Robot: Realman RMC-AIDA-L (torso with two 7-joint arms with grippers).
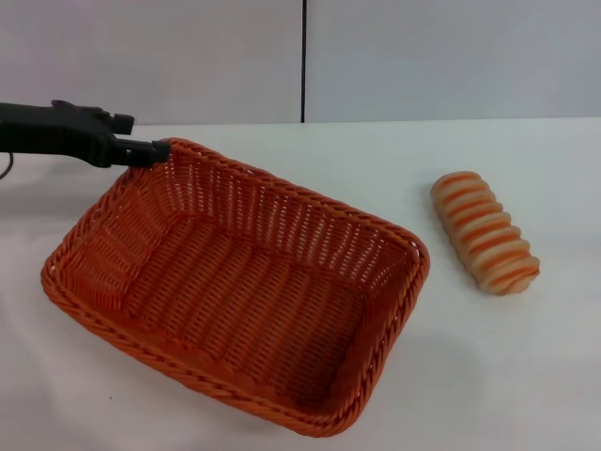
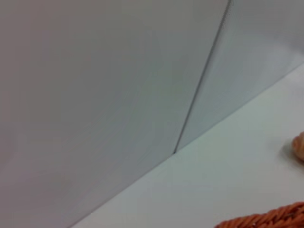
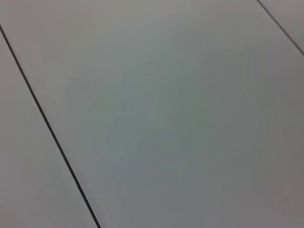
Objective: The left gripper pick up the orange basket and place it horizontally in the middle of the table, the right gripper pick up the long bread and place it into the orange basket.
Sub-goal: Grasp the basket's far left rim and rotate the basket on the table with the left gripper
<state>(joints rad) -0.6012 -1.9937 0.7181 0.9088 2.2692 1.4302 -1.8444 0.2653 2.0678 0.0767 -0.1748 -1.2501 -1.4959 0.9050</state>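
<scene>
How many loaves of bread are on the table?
1. The bread lies on the table to the right of the basket, apart from it. The basket holds none.

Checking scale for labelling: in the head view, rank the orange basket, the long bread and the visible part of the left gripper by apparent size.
1. orange basket
2. left gripper, visible part
3. long bread, close to the gripper; unsure.

The left gripper (image 1: 158, 148) reaches in level from the left edge, upper left of the head view, its black fingertips spread apart.
</scene>
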